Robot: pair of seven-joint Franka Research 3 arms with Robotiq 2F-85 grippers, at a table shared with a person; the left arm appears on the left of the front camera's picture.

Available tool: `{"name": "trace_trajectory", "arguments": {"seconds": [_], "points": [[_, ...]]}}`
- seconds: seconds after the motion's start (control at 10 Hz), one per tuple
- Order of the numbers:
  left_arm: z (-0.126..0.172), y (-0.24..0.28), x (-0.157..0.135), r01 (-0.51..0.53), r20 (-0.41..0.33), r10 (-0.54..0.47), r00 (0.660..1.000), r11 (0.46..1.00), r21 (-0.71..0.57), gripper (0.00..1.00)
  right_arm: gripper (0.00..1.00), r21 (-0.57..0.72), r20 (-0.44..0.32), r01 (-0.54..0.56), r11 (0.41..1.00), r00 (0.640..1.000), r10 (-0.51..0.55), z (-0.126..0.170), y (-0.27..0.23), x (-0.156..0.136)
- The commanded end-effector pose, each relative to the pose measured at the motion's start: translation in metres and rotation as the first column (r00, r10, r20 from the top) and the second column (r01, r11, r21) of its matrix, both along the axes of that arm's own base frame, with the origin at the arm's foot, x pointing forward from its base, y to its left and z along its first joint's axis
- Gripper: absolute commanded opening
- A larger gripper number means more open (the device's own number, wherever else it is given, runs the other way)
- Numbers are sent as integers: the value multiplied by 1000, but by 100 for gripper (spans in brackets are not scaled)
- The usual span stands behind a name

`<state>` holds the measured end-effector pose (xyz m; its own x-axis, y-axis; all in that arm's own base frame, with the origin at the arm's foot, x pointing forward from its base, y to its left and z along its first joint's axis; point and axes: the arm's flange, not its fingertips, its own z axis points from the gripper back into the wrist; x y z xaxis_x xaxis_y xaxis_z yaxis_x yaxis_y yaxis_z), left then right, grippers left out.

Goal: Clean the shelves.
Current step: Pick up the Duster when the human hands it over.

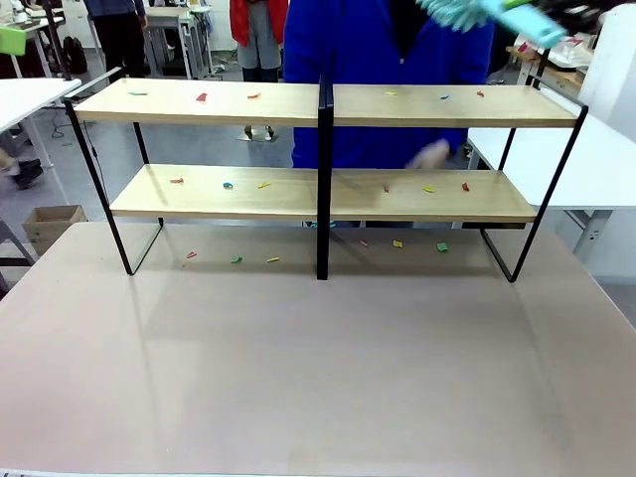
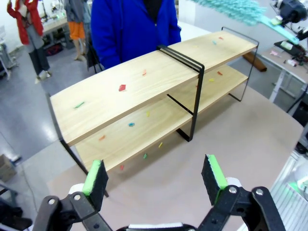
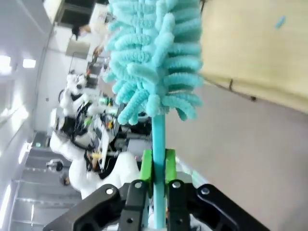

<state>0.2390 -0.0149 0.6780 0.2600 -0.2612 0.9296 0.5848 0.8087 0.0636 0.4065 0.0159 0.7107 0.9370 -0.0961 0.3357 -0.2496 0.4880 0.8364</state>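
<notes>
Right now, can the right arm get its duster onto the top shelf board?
Probably yes. The right pincer is shut on the teal duster, which hangs in the air near the right end of the top board. The board is open from above, and the person stands behind the rack.

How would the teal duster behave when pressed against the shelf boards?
The duster head looks like soft fluffy loops, so it probably squashes. Its thin handle, pinched in the right gripper, may flex or pivot.
</notes>
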Motion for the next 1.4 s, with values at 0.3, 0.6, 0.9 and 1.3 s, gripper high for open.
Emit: {"name": "trace_trajectory", "arguments": {"seconds": [0.3,0.6,0.9,1.3], "points": [[0,2,1,9,1,-9,1000,1000,4,100,0,-53,-48,-224,973,974,222,-5,-143,-181],[0,2,1,9,1,-9,1000,1000,4,100,0,-137,-37,-277,951,961,274,-39,-199,-250],[0,2,1,9,1,-9,1000,1000,4,100,0,-145,16,-214,966,976,219,-70,-210,-243],[0,2,1,9,1,-9,1000,1000,4,100,0,-119,-57,-273,955,962,268,-54,-212,-263]]}}
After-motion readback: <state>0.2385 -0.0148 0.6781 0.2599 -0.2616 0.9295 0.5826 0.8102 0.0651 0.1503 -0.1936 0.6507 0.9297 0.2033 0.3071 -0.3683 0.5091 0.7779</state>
